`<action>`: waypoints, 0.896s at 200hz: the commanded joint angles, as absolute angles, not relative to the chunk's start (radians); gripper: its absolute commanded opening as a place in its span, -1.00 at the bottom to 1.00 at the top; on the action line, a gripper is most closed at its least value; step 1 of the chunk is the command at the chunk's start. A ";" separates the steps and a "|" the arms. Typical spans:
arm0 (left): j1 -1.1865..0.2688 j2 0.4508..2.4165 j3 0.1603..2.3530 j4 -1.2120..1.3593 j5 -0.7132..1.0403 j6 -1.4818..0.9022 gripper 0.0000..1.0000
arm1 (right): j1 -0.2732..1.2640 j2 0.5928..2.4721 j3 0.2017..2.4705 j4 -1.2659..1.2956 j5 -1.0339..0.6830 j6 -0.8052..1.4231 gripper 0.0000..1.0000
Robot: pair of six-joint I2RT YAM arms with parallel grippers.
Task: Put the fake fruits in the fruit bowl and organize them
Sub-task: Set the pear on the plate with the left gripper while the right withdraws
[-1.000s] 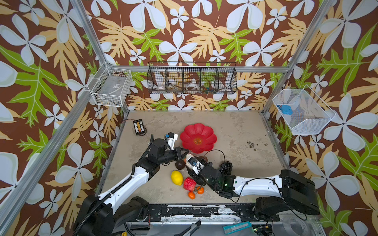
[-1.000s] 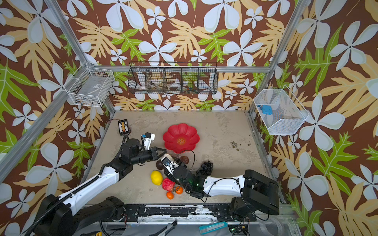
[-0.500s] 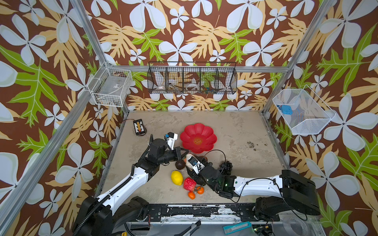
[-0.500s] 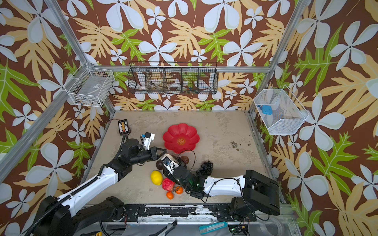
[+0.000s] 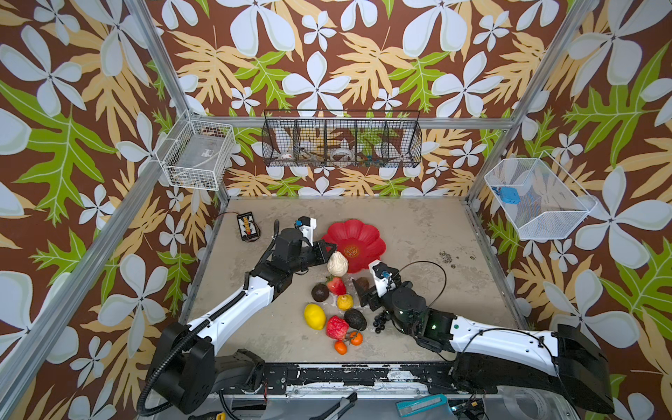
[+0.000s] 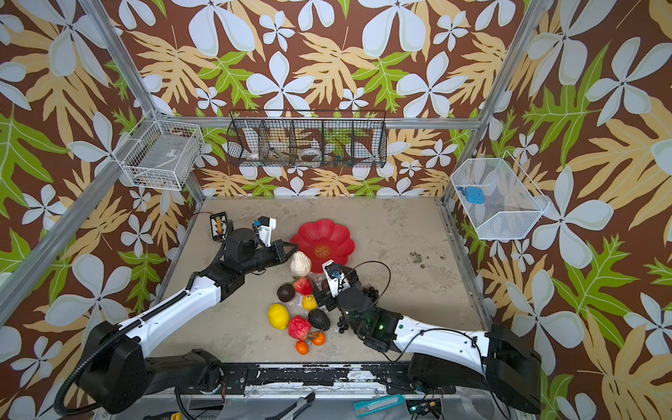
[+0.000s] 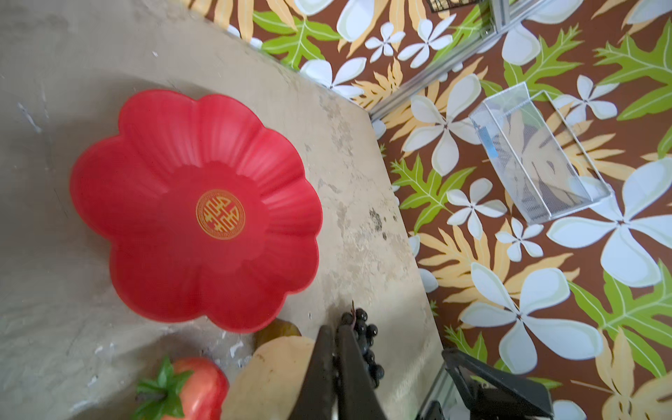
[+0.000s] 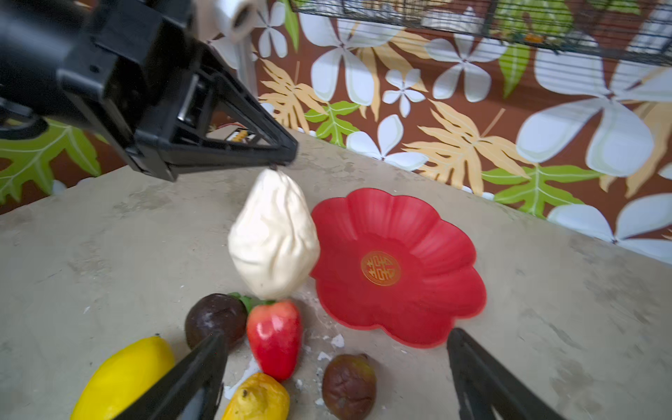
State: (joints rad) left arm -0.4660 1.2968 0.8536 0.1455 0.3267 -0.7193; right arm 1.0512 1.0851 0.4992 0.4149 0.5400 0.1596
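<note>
**Top views.** The left gripper point(image 5: 331, 250) is shown closed on the stalk end of the beige pear point(image 5: 337, 264). The pear is held just beside the near rim of the fruit bowl point(image 5: 367, 232), which is seen to be empty. Left in a loose cluster on the table point(image 5: 436, 298) are the strawberry point(image 5: 336, 285), a dark round fruit point(image 5: 320, 292), lemon point(image 5: 315, 316), red apple point(image 5: 337, 327), avocado point(image 5: 355, 319), two oranges point(image 5: 340, 347) and grape bunch point(image 5: 380, 322).

On the walls, small items too indistinct to name are held in a black wire basket point(image 5: 342, 145). A pale box-like thing lies in a white wire basket point(image 5: 198, 154), and a blue object point(image 5: 507, 194) in a white mesh basket point(image 5: 545, 218).

**Left wrist view.** The closed fingers point(image 7: 320, 363) are seen pressed together over the pear. The bowl's floor is bare except for its gold centre mark point(image 7: 220, 214).

**Right wrist view.** The right gripper point(image 8: 336, 336) is held well above the table, its jaws wide apart with nothing gripped. A small brown fruit point(image 8: 348, 382) lies on the table between the jaws. The pear is seen hanging by its stalk, above the strawberry and not yet over the bowl.

**Step.** The first placement is judged to be in hand. The pear must next be carried over the rim, lowered and released. Because it is held only by the stalk, some swinging is to be expected.
</note>
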 commanded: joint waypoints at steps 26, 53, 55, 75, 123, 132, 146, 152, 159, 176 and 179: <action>-0.466 1.474 1.012 0.240 0.154 -0.684 -1.00 | 0.975 0.964 0.352 0.349 0.656 0.291 0.91; -0.466 1.577 1.070 0.300 0.072 -0.682 -1.00 | 0.948 0.907 0.321 0.352 0.674 0.299 0.96; -0.466 1.586 1.076 0.302 0.068 -0.681 -1.00 | 0.945 0.905 0.322 0.353 0.674 0.295 0.96; -0.466 1.678 1.150 0.294 0.049 -0.671 -1.00 | 0.940 0.875 0.310 0.368 0.676 0.256 0.96; -0.467 1.869 1.294 0.258 0.041 -0.673 -1.00 | 0.938 0.779 0.272 0.360 0.754 0.270 0.95; -0.467 1.892 1.306 0.259 0.029 -0.676 -1.00 | 0.939 0.752 0.260 0.363 0.756 0.273 0.95; -0.467 1.927 1.328 0.259 0.022 -0.677 -1.00 | 0.939 0.718 0.242 0.374 0.747 0.271 0.95; -0.467 1.942 1.338 0.258 0.020 -0.676 -1.00 | 0.939 0.710 0.237 0.376 0.746 0.270 0.94; -0.467 1.961 1.350 0.257 0.019 -0.676 -1.00 | 0.939 0.700 0.235 0.376 0.747 0.270 0.94; -0.467 1.995 1.371 0.257 0.007 -0.671 -1.00 | 0.939 0.696 0.232 0.379 0.746 0.270 0.94; -0.467 2.000 1.373 0.259 0.004 -0.670 -1.00 | 0.939 0.697 0.233 0.379 0.744 0.270 0.94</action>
State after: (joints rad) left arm -0.4667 1.9694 1.3491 0.2497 0.0322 -0.6785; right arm 0.9379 0.7017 0.2352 0.3500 0.7319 0.2626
